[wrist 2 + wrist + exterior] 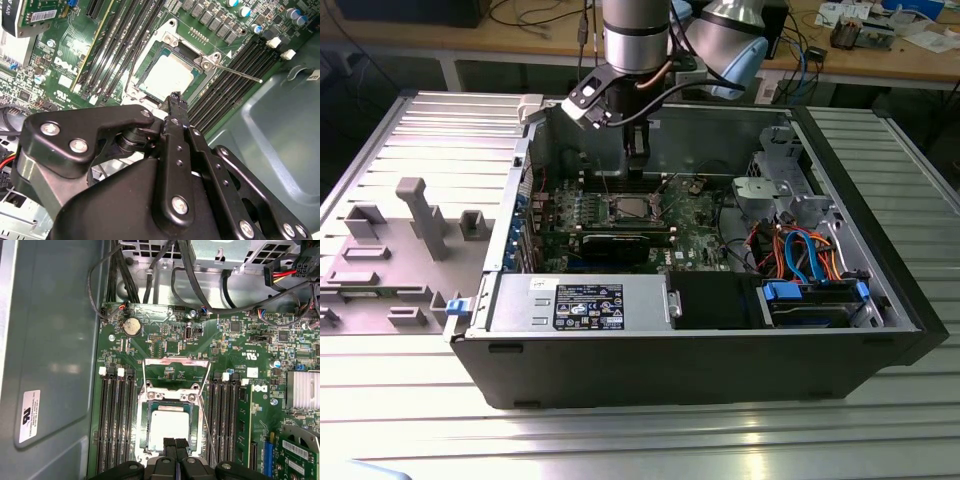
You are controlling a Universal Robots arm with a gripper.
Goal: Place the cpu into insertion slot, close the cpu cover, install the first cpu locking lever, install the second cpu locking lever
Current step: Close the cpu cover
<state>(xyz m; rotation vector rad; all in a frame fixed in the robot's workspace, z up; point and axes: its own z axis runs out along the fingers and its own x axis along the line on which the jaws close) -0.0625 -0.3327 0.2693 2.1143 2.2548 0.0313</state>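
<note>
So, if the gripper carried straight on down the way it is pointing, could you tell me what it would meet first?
Most likely the cpu seated in the insertion slot, near its edge; the gripper hangs right above it, though depth is hard to judge.

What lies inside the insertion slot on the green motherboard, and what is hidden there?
The cpu lies flat inside the insertion slot, silver top showing. It covers the slot's contact field, and the gripper hides one edge of it in the first wrist view.
</note>
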